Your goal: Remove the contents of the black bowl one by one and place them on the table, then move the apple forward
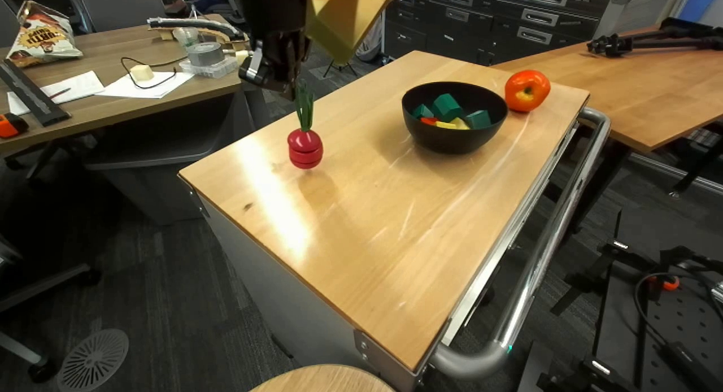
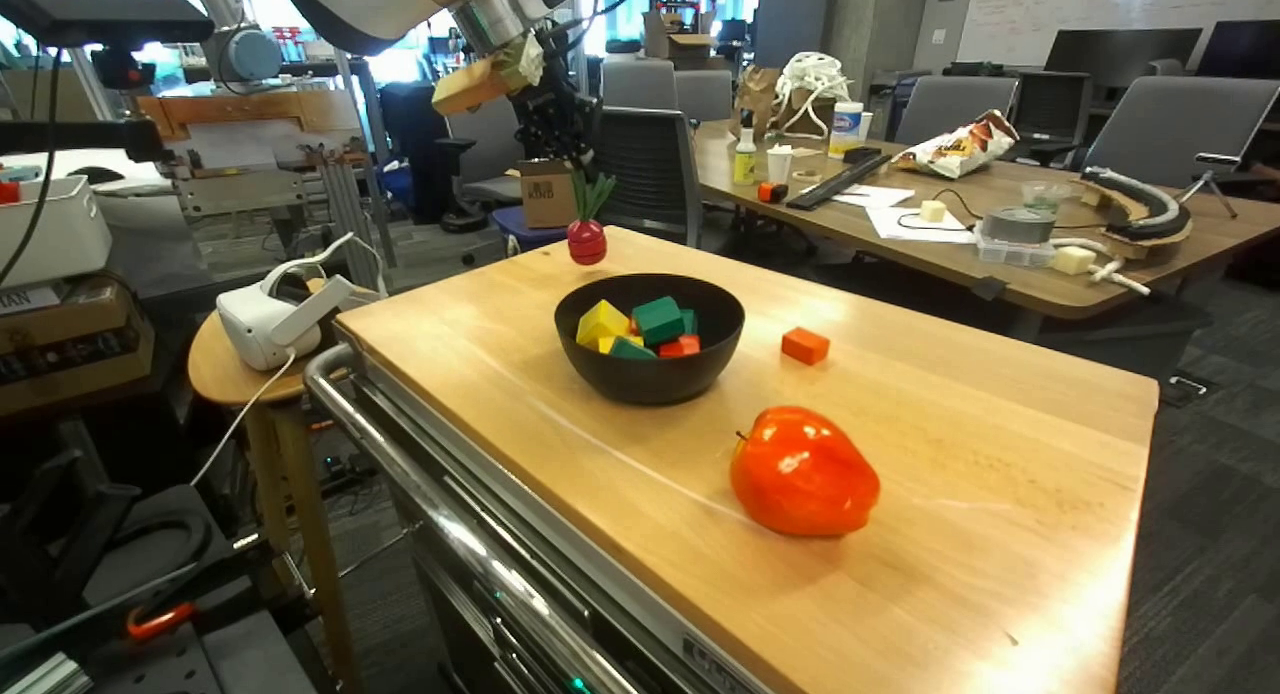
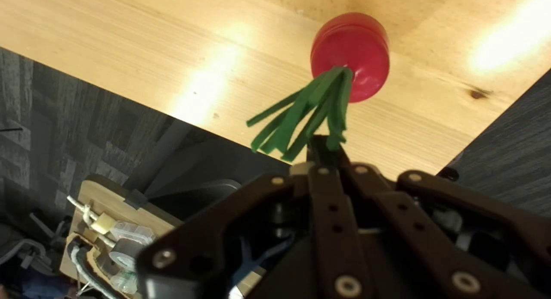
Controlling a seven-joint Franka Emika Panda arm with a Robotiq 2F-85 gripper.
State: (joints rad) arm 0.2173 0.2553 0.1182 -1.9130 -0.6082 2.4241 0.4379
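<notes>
Over the table (image 1: 373, 228) — left of the bowl (image 1: 452, 140) in an exterior view — the gripper (image 1: 294, 91) tightly pinches a radish's (image 1: 305, 149) leaves (image 1: 305, 112).

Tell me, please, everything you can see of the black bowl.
The black bowl is round, deep and plain, its sides narrowing toward the base, its smooth surface looking like plastic. It stands upright on the light wood table, with green, yellow and orange-red blocks heaped inside. Nothing else visibly touches it.

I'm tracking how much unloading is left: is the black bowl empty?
Not empty: both exterior views show green blocks, yellow blocks and red blocks inside the black bowl. They overlap, so the count is unclear.
</notes>
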